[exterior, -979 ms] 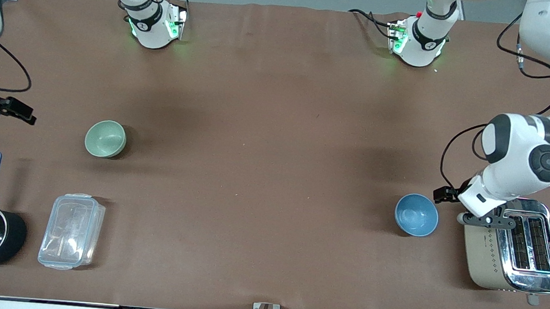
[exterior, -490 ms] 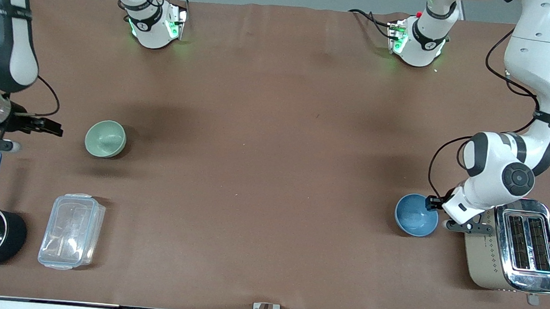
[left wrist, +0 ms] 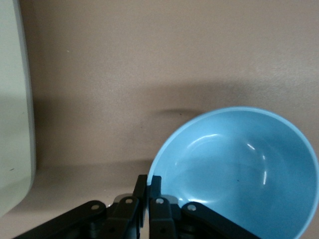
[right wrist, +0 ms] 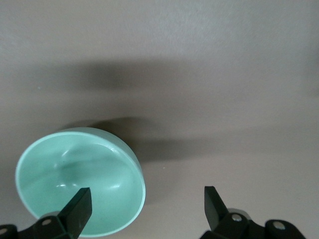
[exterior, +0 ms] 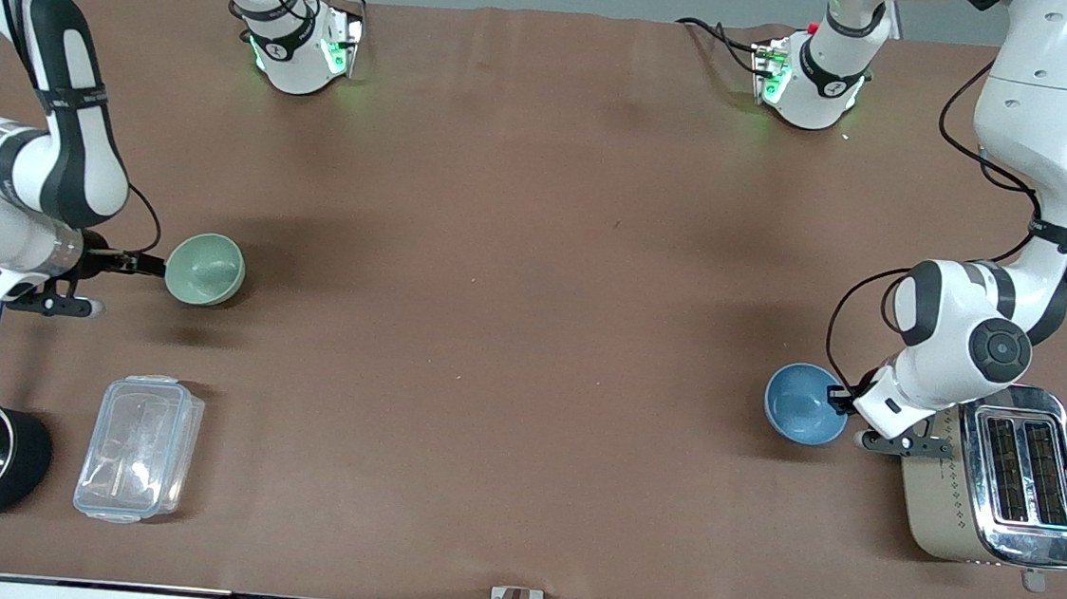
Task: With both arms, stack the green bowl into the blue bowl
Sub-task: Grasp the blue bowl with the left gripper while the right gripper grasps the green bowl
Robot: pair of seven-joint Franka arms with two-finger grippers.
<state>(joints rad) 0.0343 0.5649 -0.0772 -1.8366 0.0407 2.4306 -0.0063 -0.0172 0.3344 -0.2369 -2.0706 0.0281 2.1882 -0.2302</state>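
Front view: the green bowl [exterior: 205,268] sits on the table toward the right arm's end, the blue bowl [exterior: 805,404] toward the left arm's end and nearer the camera, beside the toaster [exterior: 995,479] — the two bowls are well apart, so you have a long carry ahead. The right gripper [exterior: 135,262] is still coming down above the green bowl's rim, on the side away from the blue bowl; the left gripper [exterior: 840,398] is at the blue bowl's rim on the toaster side. Left wrist view: the left gripper [left wrist: 148,185] is clenched, its fingers pressed together on the blue bowl's [left wrist: 239,169] rim — looks like a grip on the wall. Right wrist view: the right gripper [right wrist: 147,201] is spread wide, one finger over the green bowl's [right wrist: 79,179] inside, the other outside it — straddling the rim from above, nothing pinched yet. Judgement: go down and close there before lifting.
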